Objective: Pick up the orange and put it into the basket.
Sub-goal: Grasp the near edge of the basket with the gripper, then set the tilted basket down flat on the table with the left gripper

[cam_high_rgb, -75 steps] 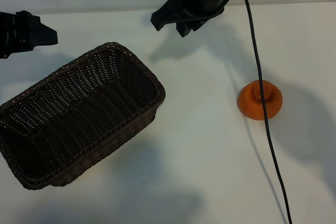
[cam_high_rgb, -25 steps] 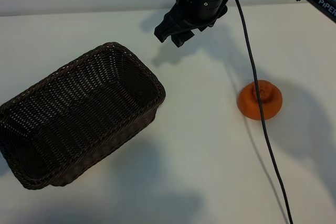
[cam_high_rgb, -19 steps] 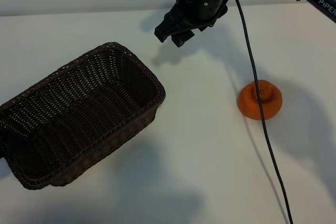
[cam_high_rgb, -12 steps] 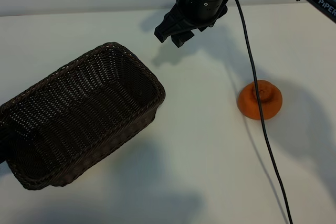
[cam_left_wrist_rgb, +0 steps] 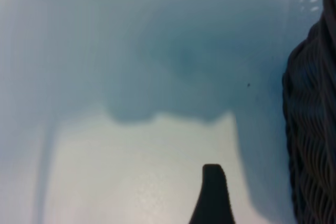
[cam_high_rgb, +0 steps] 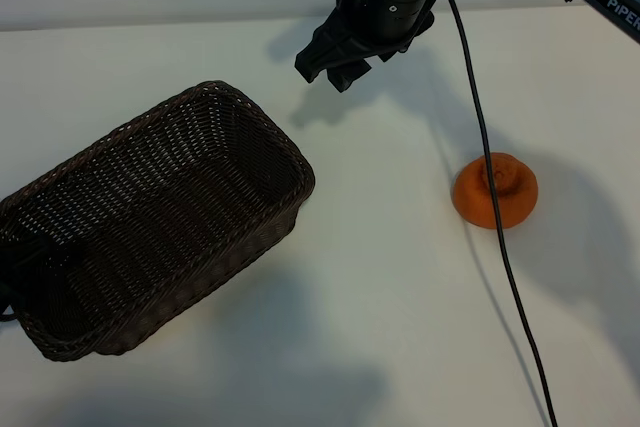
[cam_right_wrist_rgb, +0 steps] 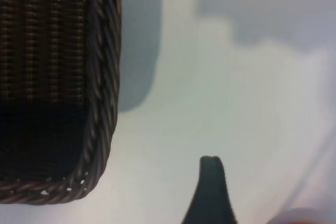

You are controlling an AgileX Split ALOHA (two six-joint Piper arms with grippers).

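Right gripper (cam_high_rgb: 335, 59) hangs at the table's (cam_high_rgb: 380, 277) far side, jaws spread, empty, well apart from the orange (cam_high_rgb: 495, 190) lying by itself under a black cable (cam_high_rgb: 510, 277). Left gripper (cam_left_wrist_rgb: 212, 192), parted too, sits low beside the basket (cam_high_rgb: 150, 217); a nudge there could shove it, and the cable might snag the pick

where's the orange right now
In the exterior view the orange sits on the white table at the right, well apart from the basket on the left, with a black cable crossing over it.
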